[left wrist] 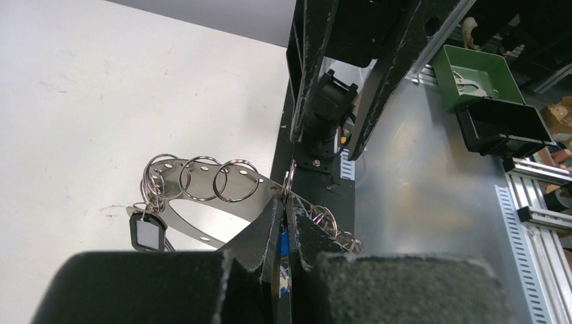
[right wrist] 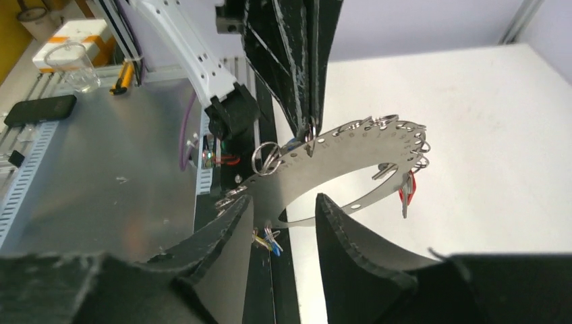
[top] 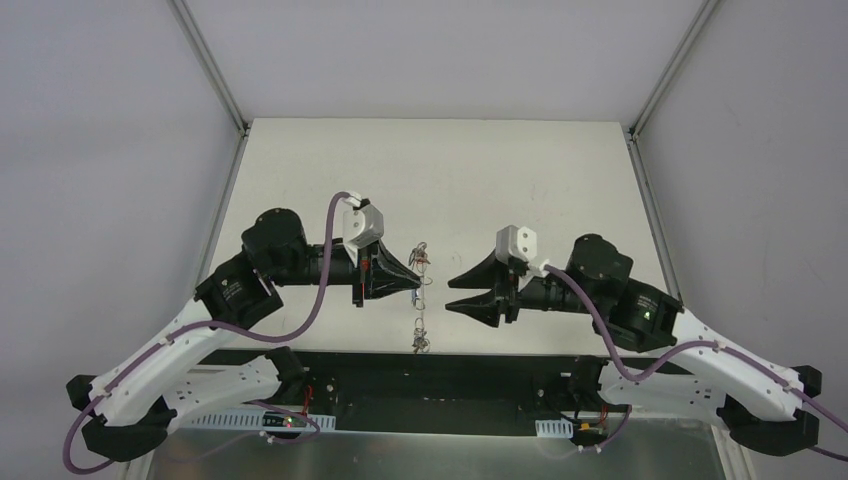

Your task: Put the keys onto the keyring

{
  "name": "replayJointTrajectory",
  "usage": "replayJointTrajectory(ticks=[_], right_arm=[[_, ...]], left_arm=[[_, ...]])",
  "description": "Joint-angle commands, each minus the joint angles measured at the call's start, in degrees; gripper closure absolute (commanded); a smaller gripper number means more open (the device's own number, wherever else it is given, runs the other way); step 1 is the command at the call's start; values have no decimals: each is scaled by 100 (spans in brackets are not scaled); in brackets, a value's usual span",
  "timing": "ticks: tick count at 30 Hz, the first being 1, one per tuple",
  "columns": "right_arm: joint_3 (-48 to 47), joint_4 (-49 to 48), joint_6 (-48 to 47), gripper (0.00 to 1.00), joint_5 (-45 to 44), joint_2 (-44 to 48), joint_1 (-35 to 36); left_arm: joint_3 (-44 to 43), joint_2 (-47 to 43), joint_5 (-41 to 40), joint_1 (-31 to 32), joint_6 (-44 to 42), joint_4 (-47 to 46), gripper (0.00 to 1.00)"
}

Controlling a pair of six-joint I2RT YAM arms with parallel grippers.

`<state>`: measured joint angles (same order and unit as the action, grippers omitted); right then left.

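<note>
The left pincer (top: pixel 417 283) is clamped on the keyring (right wrist: pixel 351 145), held above the tabletop (top: pixel 430 170). At the keyring's 3 o'clock the right pincer (top: pixel 449 294) gapes, gripping nothing. A red-headed key (right wrist: pixel 407 192) hangs on the keyring.

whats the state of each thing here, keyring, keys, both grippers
keyring: held up off the table, clamped at one spot
left gripper: shut on the keyring
right gripper: open, empty, just short of the keyring
red key: hanging on the keyring
</note>
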<state>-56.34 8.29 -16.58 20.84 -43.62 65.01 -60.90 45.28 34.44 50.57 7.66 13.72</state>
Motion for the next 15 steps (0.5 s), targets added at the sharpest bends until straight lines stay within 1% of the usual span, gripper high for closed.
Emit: replayJointTrajectory(ticks=[1,3,4,5,8,11,13,15], right_arm=[[-874,1802,16,62,-378,-362,21],[-1027,2216,-133,74,-415,-502,22],[-1046,2285,-94,76,-476,-519,24],[-1056,2323,37,75,-535,-517,28],[-1187,2615,105,62,-507,-526,24],[-1157,2576,110,52,-367,-462,29],[-1159,2483,159,49,-260,-488,28],[-1205,2445,195,49,-177,-593,22]], left_arm=[[-531,231,383,-9,-100,270,100],[-623,327,518,-4,-111,457,100],[-651,342,554,-9,-115,550,100],[-673,368,591,-10,-123,656,100],[-710,423,652,-10,-103,978,100],[-715,530,732,-8,-55,1225,100],[-726,627,829,-11,-25,1337,100],[-723,674,924,-5,13,1395,100]])
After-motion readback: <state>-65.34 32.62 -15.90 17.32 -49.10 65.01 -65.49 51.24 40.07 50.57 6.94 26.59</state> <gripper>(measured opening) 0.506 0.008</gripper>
